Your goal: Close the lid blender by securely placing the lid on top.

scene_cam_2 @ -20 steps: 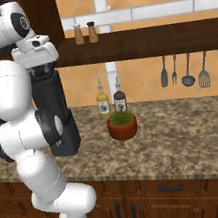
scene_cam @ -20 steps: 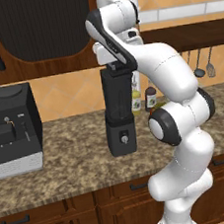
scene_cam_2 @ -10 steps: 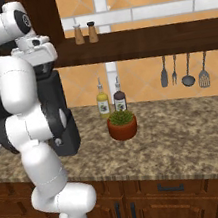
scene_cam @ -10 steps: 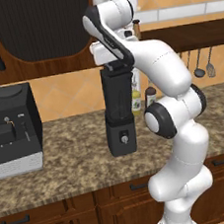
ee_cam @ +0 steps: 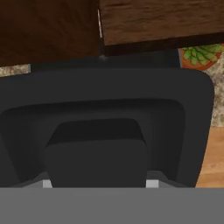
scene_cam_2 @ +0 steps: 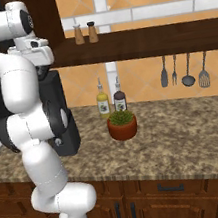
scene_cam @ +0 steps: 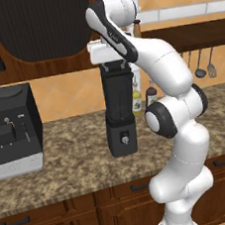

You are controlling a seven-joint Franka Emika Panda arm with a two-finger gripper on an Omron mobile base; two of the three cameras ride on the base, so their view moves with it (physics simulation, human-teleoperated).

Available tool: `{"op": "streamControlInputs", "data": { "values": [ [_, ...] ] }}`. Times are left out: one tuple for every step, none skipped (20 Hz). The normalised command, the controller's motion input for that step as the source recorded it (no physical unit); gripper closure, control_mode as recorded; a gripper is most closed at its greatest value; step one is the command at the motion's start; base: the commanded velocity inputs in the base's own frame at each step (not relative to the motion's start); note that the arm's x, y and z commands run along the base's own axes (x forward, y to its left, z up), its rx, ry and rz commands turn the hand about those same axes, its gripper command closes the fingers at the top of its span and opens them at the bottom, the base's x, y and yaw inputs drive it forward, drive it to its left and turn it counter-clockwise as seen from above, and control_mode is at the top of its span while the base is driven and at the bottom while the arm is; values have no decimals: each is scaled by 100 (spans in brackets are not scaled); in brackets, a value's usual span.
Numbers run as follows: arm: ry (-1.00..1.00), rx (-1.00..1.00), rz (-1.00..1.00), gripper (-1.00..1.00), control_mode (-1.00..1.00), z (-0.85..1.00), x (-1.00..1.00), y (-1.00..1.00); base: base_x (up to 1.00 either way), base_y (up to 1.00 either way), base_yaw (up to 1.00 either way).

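Our pincer (scene_cam: 114,60) sits directly above the upright blender (scene_cam: 119,111), lid (ee_cam: 103,127) just beneath; we cannot tell its grip.

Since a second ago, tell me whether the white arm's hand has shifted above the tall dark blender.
Yes, slightly. In the left base view the hand over the tall dark blender has crept left, away from the wall-hung utensils. The blender itself stays put on the speckled stone counter.
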Motion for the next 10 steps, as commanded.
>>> {"op": "streamControlInputs", "data": {
  "values": [
    [0,7,-3,100,-100,-25,0,-14,0,0,0],
    [0,6,-3,100,-100,-29,0,-22,0,0,0],
    [0,4,-3,100,-100,-33,0,-24,0,0,0],
    [0,3,-3,100,-100,-36,0,-25,0,0,0],
    [0,1,-3,100,-100,-42,0,-25,0,0,0],
    [0,0,-2,100,-100,-47,0,-24,0,0,0],
    [0,0,-2,100,-100,-49,2,-22,0,0,0],
    [0,0,-2,100,-100,-51,2,-23,0,0,0],
    [0,0,0,100,-100,-49,12,-19,0,0,0],
    [0,0,0,100,-100,-44,22,-9,0,0,0]
  ]
}}
